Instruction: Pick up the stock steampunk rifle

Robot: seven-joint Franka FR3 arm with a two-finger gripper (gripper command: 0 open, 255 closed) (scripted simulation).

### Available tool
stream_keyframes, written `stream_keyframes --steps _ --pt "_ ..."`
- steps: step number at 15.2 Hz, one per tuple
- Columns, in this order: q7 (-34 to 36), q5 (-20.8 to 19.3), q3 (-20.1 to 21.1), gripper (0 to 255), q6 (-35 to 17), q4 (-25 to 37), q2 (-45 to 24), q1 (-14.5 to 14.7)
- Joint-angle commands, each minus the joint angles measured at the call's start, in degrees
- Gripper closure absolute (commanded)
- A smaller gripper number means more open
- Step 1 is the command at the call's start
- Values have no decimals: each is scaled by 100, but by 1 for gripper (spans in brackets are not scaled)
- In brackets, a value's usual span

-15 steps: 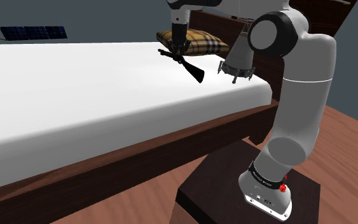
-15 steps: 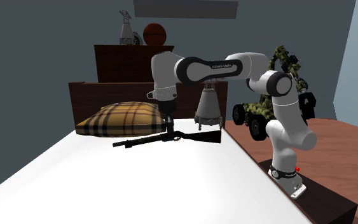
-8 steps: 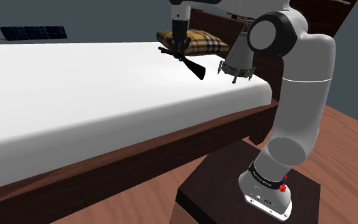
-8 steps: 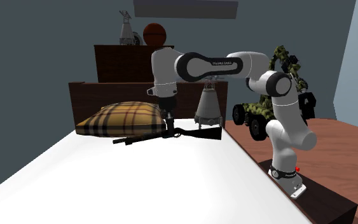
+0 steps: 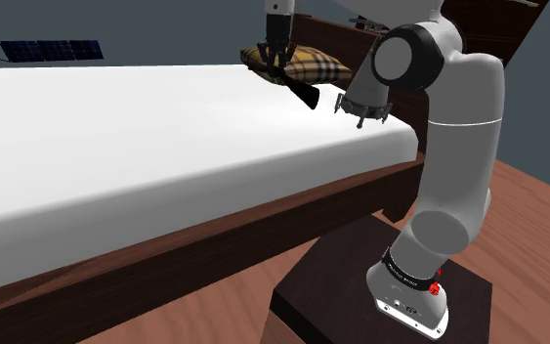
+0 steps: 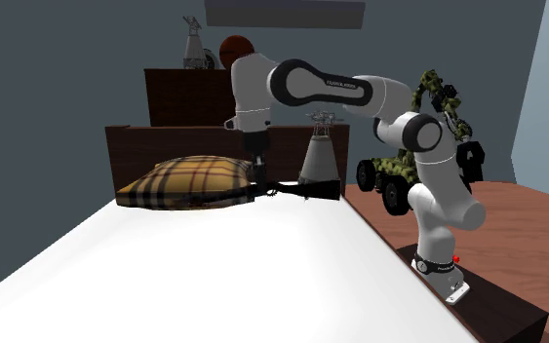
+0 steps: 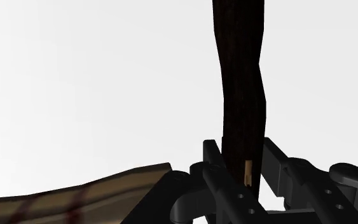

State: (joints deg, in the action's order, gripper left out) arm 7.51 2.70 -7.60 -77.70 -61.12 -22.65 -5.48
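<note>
The rifle (image 6: 306, 190) is a long dark gun with a brown stock; it hangs level above the white bed (image 6: 214, 283), close in front of the plaid pillow (image 6: 184, 181). My gripper (image 6: 259, 181) points straight down and is shut on the rifle near its middle. In the shoulder view the rifle (image 5: 302, 90) slants below the gripper (image 5: 277, 57), with the stock toward the bed's near edge. In the wrist view the dark stock (image 7: 241, 95) runs away from the gripper (image 7: 244, 173), clasped between both fingers (image 7: 217, 167).
A grey cone-shaped object (image 6: 319, 156) stands at the bed's head corner beside the rifle's stock. The dark headboard (image 6: 155, 146) and a dresser with a ball (image 6: 235, 47) lie behind. A camouflage toy truck (image 6: 399, 175) sits by the arm. The stand (image 5: 351, 288) is on the wooden floor.
The gripper has risen with the rifle, lifting it clear of the bed and up to the pillow's height. The grip has stayed shut.
</note>
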Motion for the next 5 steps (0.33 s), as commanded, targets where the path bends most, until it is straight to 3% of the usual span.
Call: stream_keyframes --steps 1,5 --pt "11 17 4 255 238 368 -132 -14" --pt "9 38 5 255 506 791 -288 -42"
